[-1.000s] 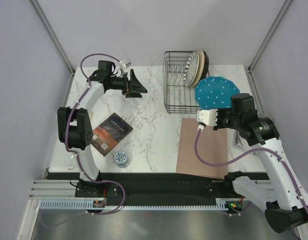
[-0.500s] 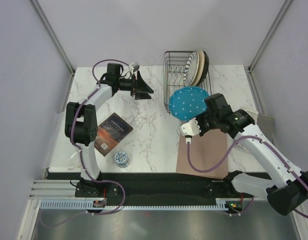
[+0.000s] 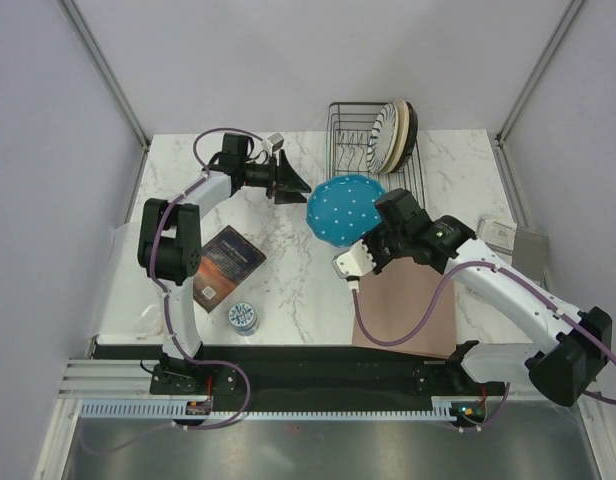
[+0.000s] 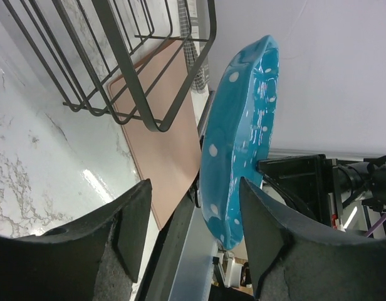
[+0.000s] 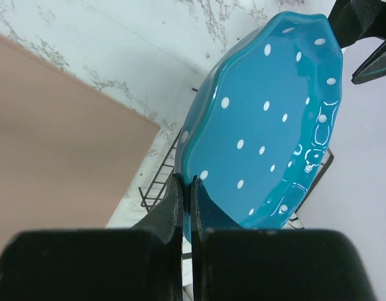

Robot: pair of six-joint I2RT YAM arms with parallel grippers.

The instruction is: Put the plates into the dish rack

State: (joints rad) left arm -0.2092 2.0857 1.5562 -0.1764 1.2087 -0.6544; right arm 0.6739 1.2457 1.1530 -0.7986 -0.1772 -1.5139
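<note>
My right gripper (image 3: 371, 238) is shut on the lower rim of the teal plate with white dots (image 3: 343, 206) and holds it nearly flat above the table, at the front left corner of the black wire dish rack (image 3: 350, 160). In the right wrist view the fingers (image 5: 188, 200) pinch the plate (image 5: 268, 119). My left gripper (image 3: 294, 184) is open just left of the plate. In its wrist view the plate's edge (image 4: 243, 125) stands beyond the gap between the fingers (image 4: 193, 232). The striped plate (image 3: 385, 136) and cream plates (image 3: 402, 128) stand on edge in the rack's right end.
A brown mat (image 3: 408, 300) lies under my right arm. A dark book (image 3: 224, 262) and a small blue-and-white cup (image 3: 244, 317) sit at the front left. A grey cloth-like item (image 3: 508, 238) lies at the right edge. The rack's left part (image 4: 136, 69) holds only wires.
My right arm has carried the teal plate leftward, from beside the rack's front right to its front left corner. My left gripper has moved right toward the plate.
</note>
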